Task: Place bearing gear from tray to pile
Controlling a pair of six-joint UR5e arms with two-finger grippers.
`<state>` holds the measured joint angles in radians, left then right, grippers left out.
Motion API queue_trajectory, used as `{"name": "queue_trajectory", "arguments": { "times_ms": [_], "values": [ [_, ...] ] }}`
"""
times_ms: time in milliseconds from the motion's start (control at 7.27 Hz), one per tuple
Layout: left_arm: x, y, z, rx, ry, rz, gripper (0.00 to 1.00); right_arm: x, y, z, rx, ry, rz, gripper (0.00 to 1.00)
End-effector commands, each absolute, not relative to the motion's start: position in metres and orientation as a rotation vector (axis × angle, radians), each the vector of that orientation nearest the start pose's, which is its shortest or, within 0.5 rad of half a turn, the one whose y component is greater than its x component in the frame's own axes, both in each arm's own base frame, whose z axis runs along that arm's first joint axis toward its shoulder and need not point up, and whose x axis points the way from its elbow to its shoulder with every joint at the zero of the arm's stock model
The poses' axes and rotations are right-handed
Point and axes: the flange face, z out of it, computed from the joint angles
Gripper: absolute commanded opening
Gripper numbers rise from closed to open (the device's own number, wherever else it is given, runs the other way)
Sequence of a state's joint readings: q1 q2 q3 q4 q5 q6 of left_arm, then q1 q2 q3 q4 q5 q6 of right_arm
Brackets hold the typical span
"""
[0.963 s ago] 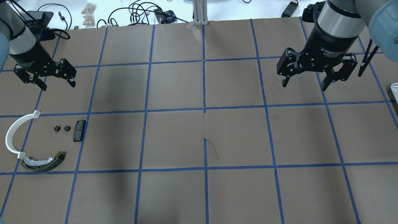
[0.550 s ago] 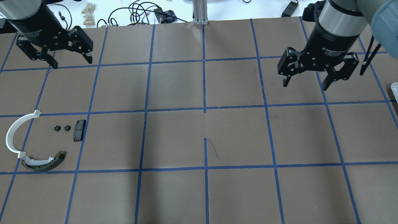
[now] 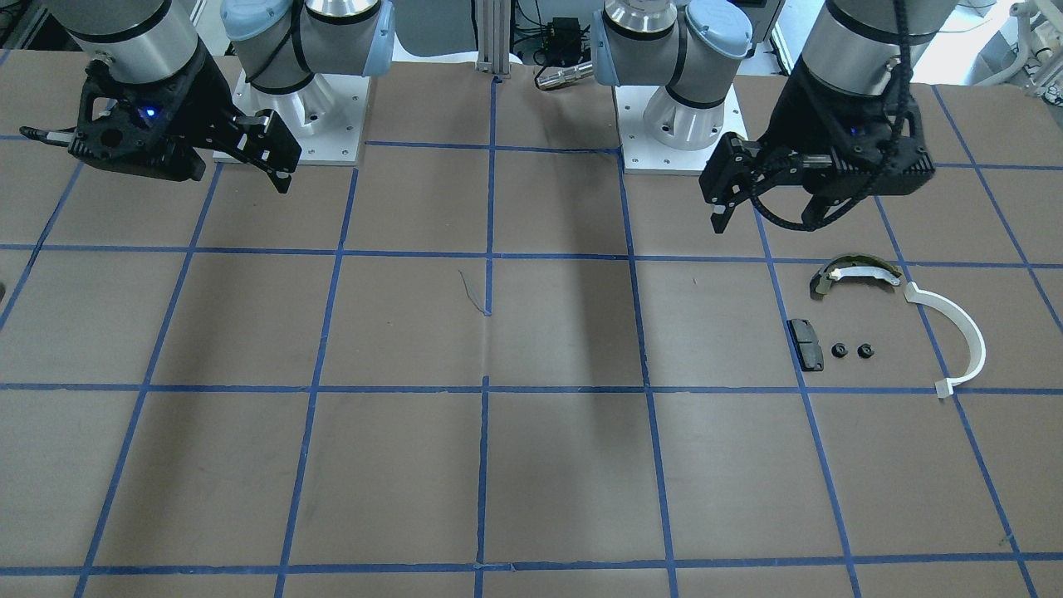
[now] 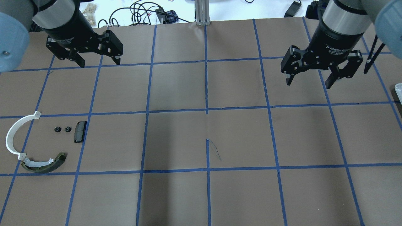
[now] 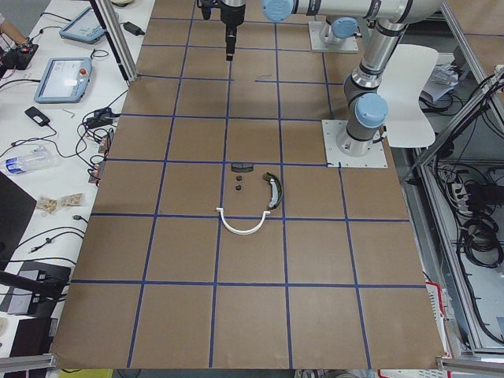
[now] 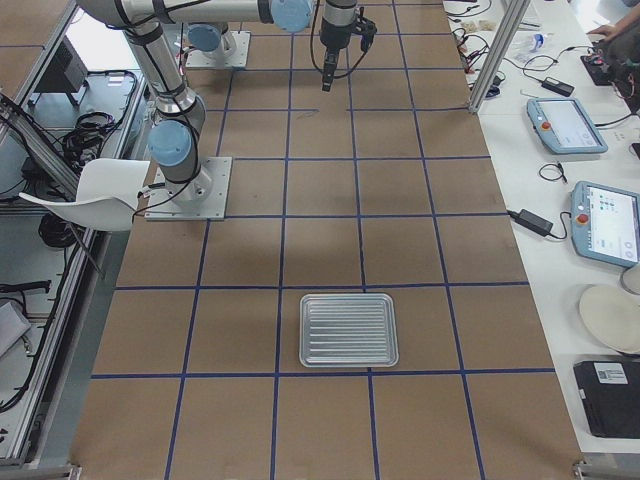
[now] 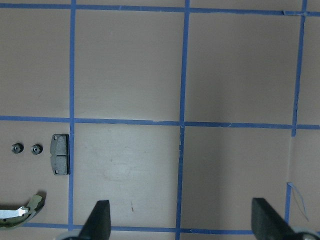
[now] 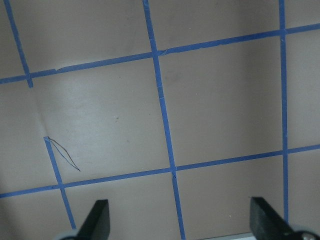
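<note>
The pile lies at the table's left: a white half-ring band (image 4: 14, 135), an olive curved shoe (image 4: 44, 164), a flat black pad (image 4: 79, 131) and two small black bearing gears (image 4: 57, 129) (image 4: 67, 129). The left wrist view shows the pad (image 7: 60, 154) and both gears (image 7: 36, 149). My left gripper (image 4: 100, 63) is open and empty, high above the table, beyond and to the right of the pile. My right gripper (image 4: 308, 84) is open and empty over the far right. The ribbed metal tray (image 6: 349, 329) looks empty; only its corner (image 4: 398, 89) shows overhead.
Brown paper with a blue tape grid covers the table (image 4: 207, 138). Cables and small devices (image 4: 141, 12) lie beyond its far edge. A tablet (image 6: 565, 120) and other gear sit on the side bench.
My left gripper has moved away from the pile, toward the far edge and to the right, staying open and empty. The right gripper has hardly moved.
</note>
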<state>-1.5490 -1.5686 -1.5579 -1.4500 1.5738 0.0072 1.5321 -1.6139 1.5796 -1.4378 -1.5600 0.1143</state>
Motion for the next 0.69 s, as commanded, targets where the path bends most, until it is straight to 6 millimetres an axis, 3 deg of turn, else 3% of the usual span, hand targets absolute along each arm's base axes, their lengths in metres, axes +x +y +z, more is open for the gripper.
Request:
{"name": "queue_trajectory", "arguments": {
  "times_ms": [0,550],
  "values": [
    [-0.1222,-0.5107,0.5062,-0.014,3.126,-0.267,1.0,0.1155,-0.4672,0.4943,0.238,3.133,0.145,1.0],
    [-0.1222,-0.5123,0.5039,-0.019,3.127,-0.26,1.0,0.1155,-0.4669,0.493,0.238,3.132,0.159,1.0]
  ]
}}
